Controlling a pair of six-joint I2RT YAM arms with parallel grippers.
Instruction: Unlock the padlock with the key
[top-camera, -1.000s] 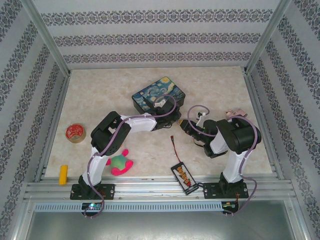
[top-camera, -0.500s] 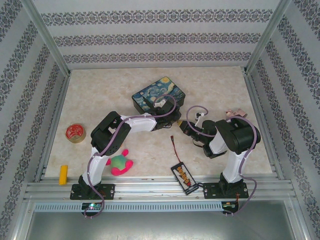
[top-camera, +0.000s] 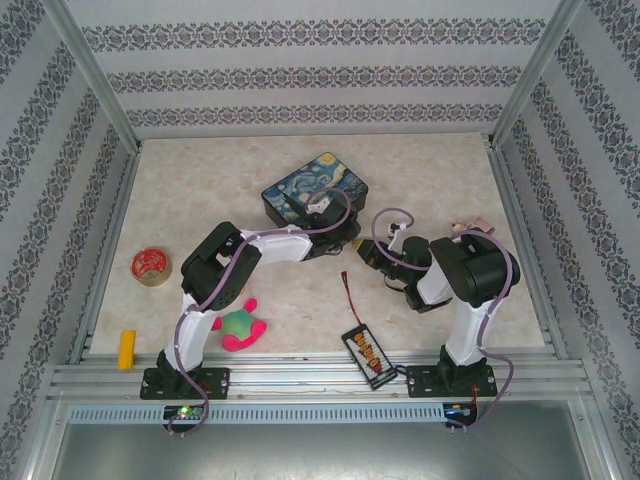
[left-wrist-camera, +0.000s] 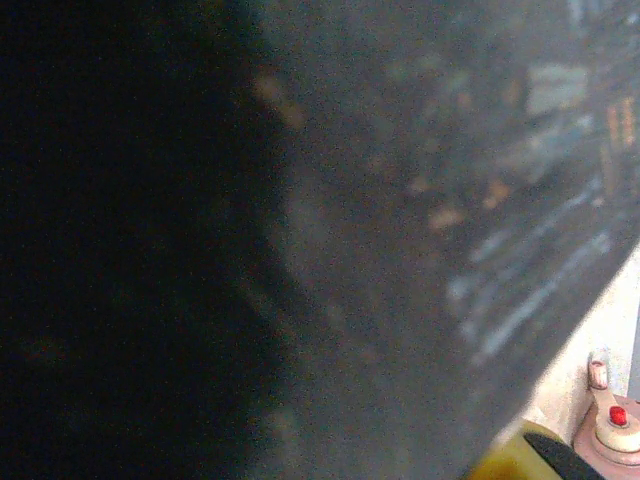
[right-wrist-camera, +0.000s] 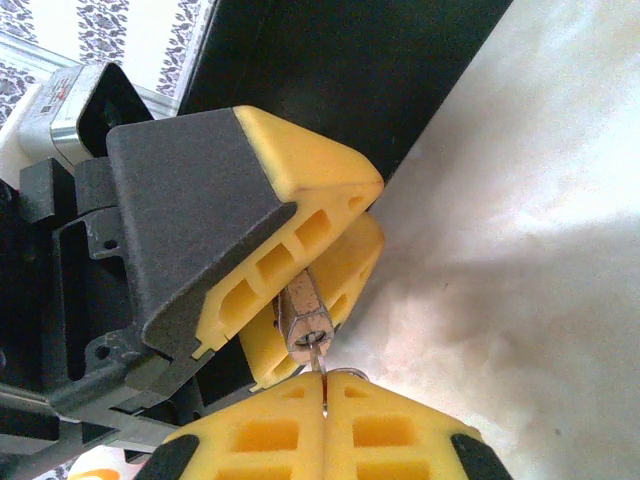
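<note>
Red-printed tape roll (top-camera: 151, 265) is logged at the far left of the overhead view, well apart from the work. Moving right, the left gripper (top-camera: 343, 240) is seen just beside the near edge of the painted tin box (top-camera: 315, 190). The right gripper (top-camera: 373, 252) is found close by at its 3 to 4 o'clock, so that the two tips nearly meet.

Right wrist view: the padlock (right-wrist-camera: 302, 315) is clamped in the left gripper, whose jaws are narrowed onto its body. Only a short brass-brown length and a pale end face are exposed; the shackle is hidden inside the grip. The end face is turned toward 6 o'clock.

The key (right-wrist-camera: 322, 362) is pinched in the right gripper, which is fully closed on it, so that just a thin silvery sliver is left showing. Its long axis is set along 6–12 o'clock, tip up. The padlock lies at 12 o'clock from that gripper, just beside it. The tip is touching the end face; whether it sits inside the keyway cannot be told.

Judgement: insertion is taken to be the step in hand. The padlock body is tilted slightly toward 11 o'clock against the key's line, so a small correction is probably needed before pushing and turning. The right arm is the one placed to advance.
</note>
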